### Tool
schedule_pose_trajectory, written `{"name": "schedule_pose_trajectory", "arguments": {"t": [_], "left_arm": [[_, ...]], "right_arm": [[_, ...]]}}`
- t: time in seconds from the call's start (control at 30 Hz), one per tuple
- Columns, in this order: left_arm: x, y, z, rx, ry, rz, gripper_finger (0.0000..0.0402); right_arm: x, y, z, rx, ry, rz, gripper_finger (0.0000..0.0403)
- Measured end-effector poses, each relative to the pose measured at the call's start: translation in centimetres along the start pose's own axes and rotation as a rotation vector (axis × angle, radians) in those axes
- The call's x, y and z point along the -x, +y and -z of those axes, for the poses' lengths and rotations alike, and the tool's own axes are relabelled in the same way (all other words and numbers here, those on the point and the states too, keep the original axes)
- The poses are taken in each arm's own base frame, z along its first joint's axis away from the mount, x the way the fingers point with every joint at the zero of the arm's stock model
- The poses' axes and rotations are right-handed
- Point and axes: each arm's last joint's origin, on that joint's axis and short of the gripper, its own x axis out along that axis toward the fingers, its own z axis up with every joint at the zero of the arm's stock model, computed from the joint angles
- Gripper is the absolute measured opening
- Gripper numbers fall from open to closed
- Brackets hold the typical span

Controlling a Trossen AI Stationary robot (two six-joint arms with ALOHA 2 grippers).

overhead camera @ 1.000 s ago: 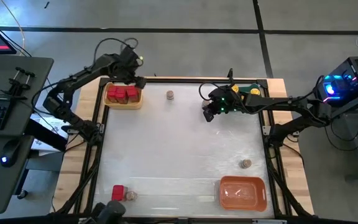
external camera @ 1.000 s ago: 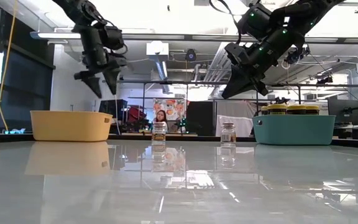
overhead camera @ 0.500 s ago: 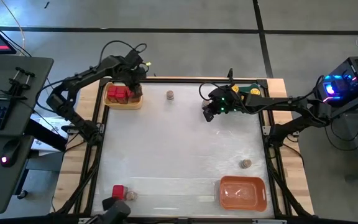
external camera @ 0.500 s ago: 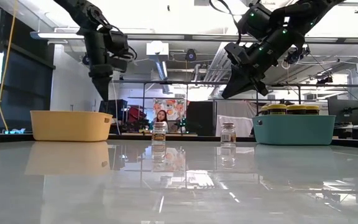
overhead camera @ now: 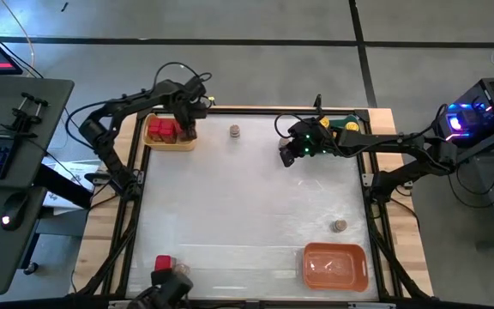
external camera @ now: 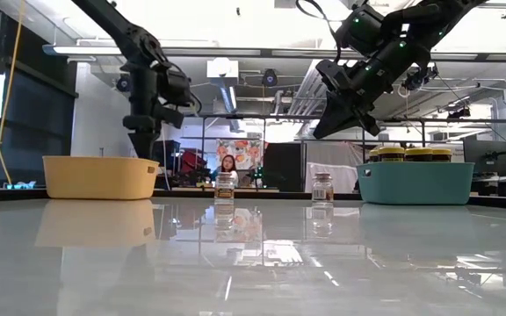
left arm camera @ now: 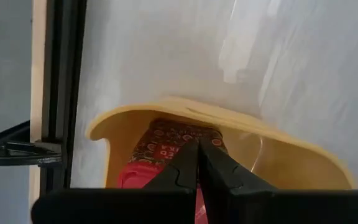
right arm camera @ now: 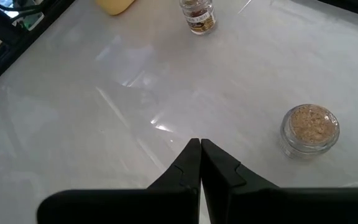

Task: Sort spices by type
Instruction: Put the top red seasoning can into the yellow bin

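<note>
Red spice boxes point(overhead camera: 166, 130) lie in the yellow tray point(overhead camera: 154, 141) at the far left. My left gripper point(overhead camera: 187, 123) hangs shut just above them, fingers pointing down point(left arm camera: 197, 147), touching nothing. My right gripper point(overhead camera: 288, 155) hangs shut high over the far middle of the table. A small grey-brown jar point(right arm camera: 309, 127) stands below it. Another jar point(overhead camera: 234, 130) stands right of the yellow tray. Yellow-lidded jars point(external camera: 407, 154) sit in the teal tray point(external camera: 414, 183).
An orange tray point(overhead camera: 335, 266) stands at the near right, with a small jar point(overhead camera: 339, 226) just beyond it. A red box point(overhead camera: 163, 264) and a jar point(overhead camera: 181, 270) stand at the near left. A person point(external camera: 227, 165) shows in the room beyond the table.
My left gripper has shut with nothing between its fingers. It has stayed over the yellow tray and come down close to the tray's rim. My right arm has kept still.
</note>
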Motion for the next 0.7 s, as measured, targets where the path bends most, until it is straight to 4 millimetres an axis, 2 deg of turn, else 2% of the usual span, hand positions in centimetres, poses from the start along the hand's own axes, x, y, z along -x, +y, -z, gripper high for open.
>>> {"name": "schedule_pose_trajectory", "arguments": {"t": [0.13,0.47,0.7], "left_arm": [[-0.5,0.1,0.0,0.001,0.048,-0.025,0.0],[-0.1,-0.9,0.9,0.005,0.173,0.008,0.0],[-0.1,-1.1,0.7,0.053,0.169,-0.001,0.0]], "right_arm": [[0.0,0.0,0.0,0.0,0.0,0.0,0.0],[0.0,-0.1,0.0,0.007,-0.013,0.02,0.0],[0.0,-0.1,-0.1,0.02,-0.019,0.032,0.0]]}}
